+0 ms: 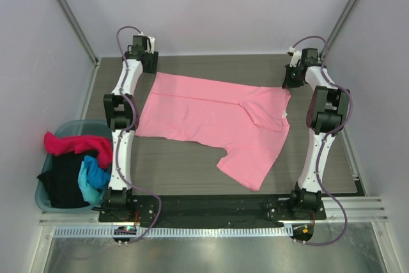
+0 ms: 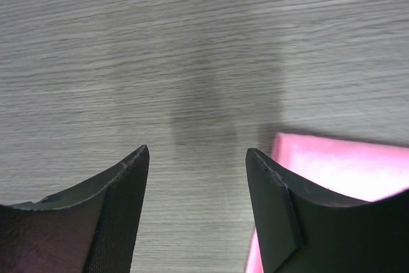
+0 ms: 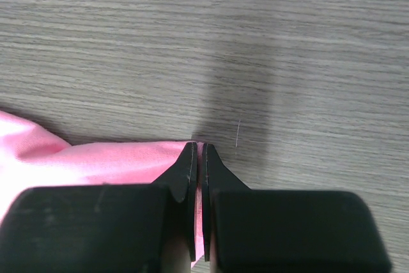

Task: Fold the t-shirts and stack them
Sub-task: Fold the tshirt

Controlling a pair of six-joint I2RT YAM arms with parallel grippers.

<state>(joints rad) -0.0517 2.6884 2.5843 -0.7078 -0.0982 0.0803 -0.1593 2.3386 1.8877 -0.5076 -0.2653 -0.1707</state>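
The large light pink t-shirt [image 1: 217, 123] lies spread on the wood-grain table, with a small white label near its right edge. My left gripper [image 1: 148, 62] is open and empty at the shirt's far left corner; the left wrist view shows its fingers [image 2: 131, 183] apart over bare table, with the pink cloth [image 2: 339, 167] beside the right finger. My right gripper [image 1: 293, 81] is shut on the pink shirt's far right corner; the right wrist view shows pink cloth [image 3: 96, 161] pinched between the closed fingertips [image 3: 199, 148]. The magenta [image 1: 73, 144], black [image 1: 64, 180] and bright blue [image 1: 94, 176] shirts sit in the basket.
A teal plastic basket [image 1: 46, 199] stands off the table's left edge, beside the left arm's base. Grey walls enclose the table on the left, back and right. A metal rail runs along the near edge.
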